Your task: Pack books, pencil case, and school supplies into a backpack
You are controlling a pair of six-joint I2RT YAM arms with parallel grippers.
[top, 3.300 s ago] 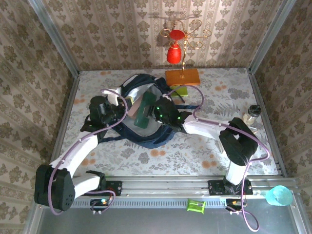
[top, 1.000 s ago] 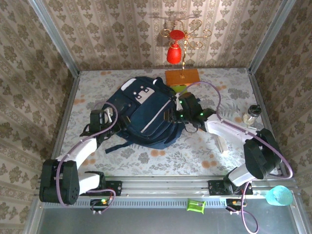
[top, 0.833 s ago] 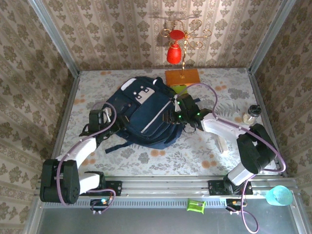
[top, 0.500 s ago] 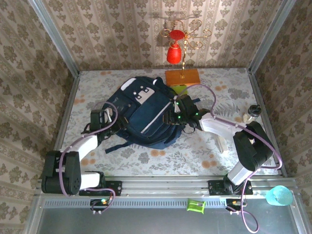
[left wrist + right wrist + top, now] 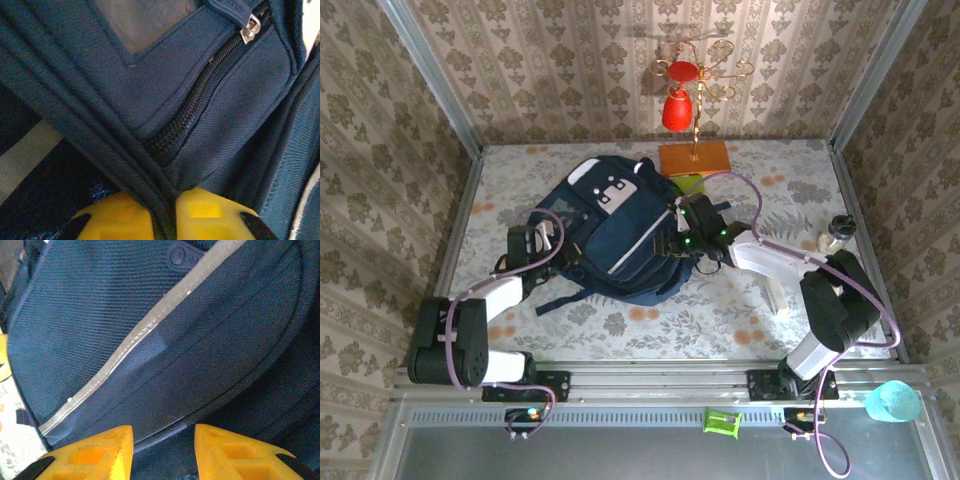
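No wording can be read anywhere: the white-grey patch point(image 5: 610, 190) on the backpack point(image 5: 620, 255) carries only dark blocky marks too small to make out, and the zip-pull tab point(image 5: 231, 6) is too blurred.

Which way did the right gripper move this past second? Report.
The right gripper stayed almost still over the right side of the navy-blue fabric backpack.

backpack point(image 5: 620, 240) blocks centre, table point(image 5: 660, 325) front free
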